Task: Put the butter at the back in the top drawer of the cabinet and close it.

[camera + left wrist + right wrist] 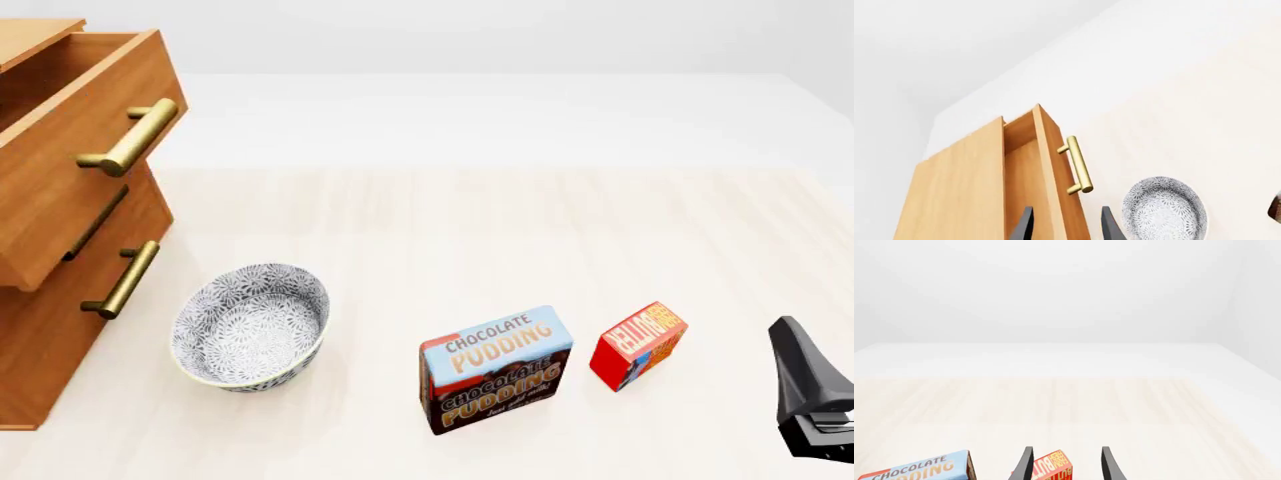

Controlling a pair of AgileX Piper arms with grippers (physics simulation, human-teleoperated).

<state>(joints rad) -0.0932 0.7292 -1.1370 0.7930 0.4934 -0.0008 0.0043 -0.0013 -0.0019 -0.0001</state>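
The butter [638,345] is a small red-orange box standing on the table right of the pudding box. In the right wrist view the butter [1053,467] shows just ahead of my right gripper [1066,467], framed by its open fingers and apart from them. From the front, the right gripper [805,390] is near the lower right corner, right of the butter. The cabinet [54,300] stands at the left with its top drawer [80,120] pulled out. My left gripper [1066,227] is open, looking along the top drawer [1053,165] and its brass handle [1077,164]; it holds nothing.
A patterned grey bowl [251,325] sits on the table in front of the cabinet. A blue-brown chocolate pudding box [497,368] stands between the bowl and the butter. The two lower drawers are shut. The left arm is out of the front view.
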